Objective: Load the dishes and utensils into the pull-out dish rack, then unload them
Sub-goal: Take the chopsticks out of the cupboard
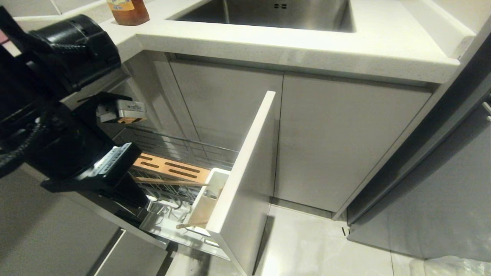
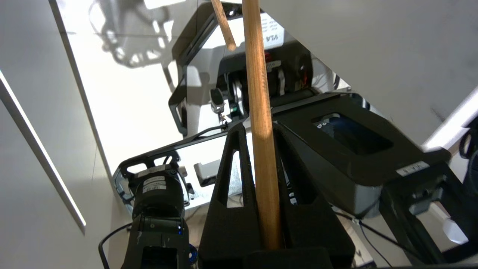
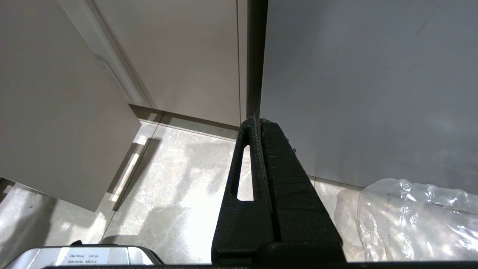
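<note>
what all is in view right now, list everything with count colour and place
pull-out dish rack: one, chrome wire with a pale-grey front panel, drawn out below the counter
wood strip: one, light wood, slotted, along the rack's back
utensil box: one, white, just behind the front panel
chopsticks: two, light wood, one clamped in the left end effector, a second showing beside it
cabinet doors: two, pale grey, under the sink
sink: one, steel, set in the counter
bottle: one, amber, on the counter
plastic bag: one, clear, on the floor
left end effector: black, above the rack
right end effector: black, shut, near the floor
</note>
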